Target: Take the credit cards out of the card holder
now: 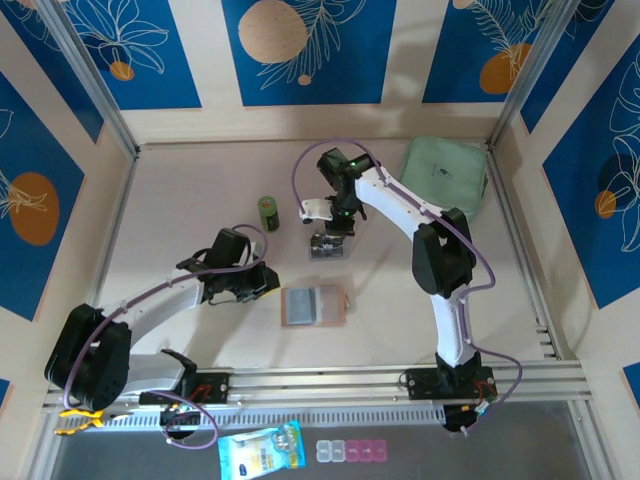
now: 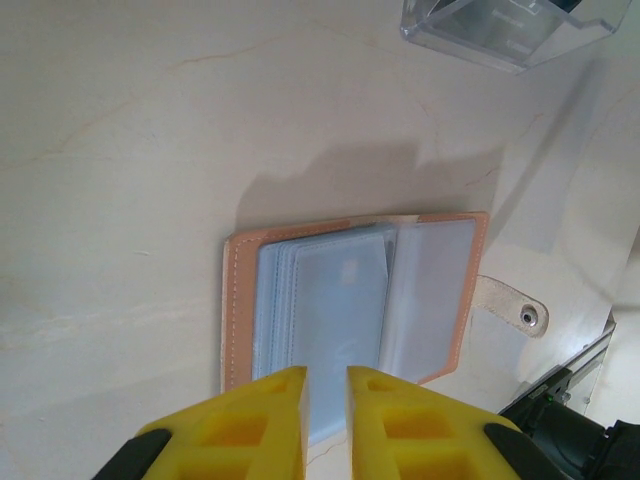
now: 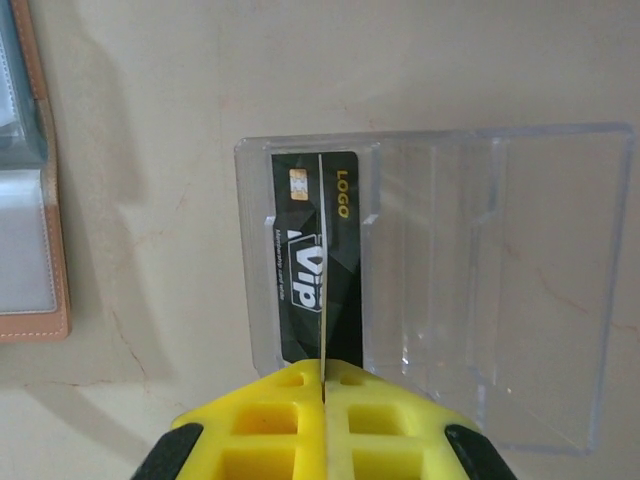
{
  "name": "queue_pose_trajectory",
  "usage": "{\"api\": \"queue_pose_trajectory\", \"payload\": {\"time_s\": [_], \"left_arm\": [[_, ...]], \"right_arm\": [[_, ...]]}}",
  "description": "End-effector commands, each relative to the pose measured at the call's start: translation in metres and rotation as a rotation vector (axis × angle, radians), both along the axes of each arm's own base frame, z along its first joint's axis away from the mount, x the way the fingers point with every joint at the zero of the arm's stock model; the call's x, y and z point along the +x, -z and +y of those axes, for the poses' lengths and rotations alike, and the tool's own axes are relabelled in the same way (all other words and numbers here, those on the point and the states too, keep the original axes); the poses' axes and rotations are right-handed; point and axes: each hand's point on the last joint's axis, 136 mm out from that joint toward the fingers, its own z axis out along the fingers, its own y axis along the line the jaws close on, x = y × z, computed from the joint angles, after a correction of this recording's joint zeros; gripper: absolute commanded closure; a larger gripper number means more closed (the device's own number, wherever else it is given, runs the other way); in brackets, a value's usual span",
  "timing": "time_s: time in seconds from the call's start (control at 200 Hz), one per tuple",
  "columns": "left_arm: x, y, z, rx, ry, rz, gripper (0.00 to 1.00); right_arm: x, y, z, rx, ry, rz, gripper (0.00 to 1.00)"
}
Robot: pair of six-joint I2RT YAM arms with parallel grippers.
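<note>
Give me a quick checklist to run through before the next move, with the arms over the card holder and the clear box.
1. Card holder lying open on the table: ok.
2. Dark VIP card inside the clear plastic box, in the end compartment nearest the holder: ok.
3. Right end effector free of that card: cannot tell; it is shut at the card's near edge.
4. Left end effector over the holder, jaws slightly apart, nothing between them: ok.
5. Cards left in the holder's sleeves: cannot tell; the sleeves look cloudy.
</note>
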Motion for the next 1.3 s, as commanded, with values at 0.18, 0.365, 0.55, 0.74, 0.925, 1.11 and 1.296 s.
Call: {"api": "queue_pose_trajectory", "payload": {"time_s": [0.18,0.365,0.55,0.74,0.925,1.11,1.296], "left_arm": [[-0.005,0.006,0.007,0.009,-0.003,0.023,0.81],[-0.006,0.007,0.004,-0.001,0.007,0.025,0.81],[-0.003,0.008,-0.001,-0.022,0.016,0.034,0.81],[-0.002,0.009,-0.003,-0.023,0.024,0.034,0.81],[-0.004,0.011,-0.003,-0.029,0.021,0.042,0.81],[-0.007,0.011,0.001,-0.019,0.014,0.038,0.81],[-0.007,0.012,0.0,-0.025,0.01,0.043,0.81]], "right_arm": [[-0.001,0.003,0.002,-0.025,-0.01,0.008,0.87],[-0.001,-0.011,-0.002,-0.012,0.019,-0.03,0.84],[0.002,-0.023,-0.002,0.03,0.069,-0.074,0.84],[0.013,-0.023,0.006,0.111,0.17,-0.084,0.88],[0.024,-0.006,0.015,0.122,0.196,-0.111,0.88],[0.036,0.011,0.016,0.088,0.206,-0.138,0.87],[0.037,0.025,0.016,0.07,0.194,-0.13,0.84]]}}
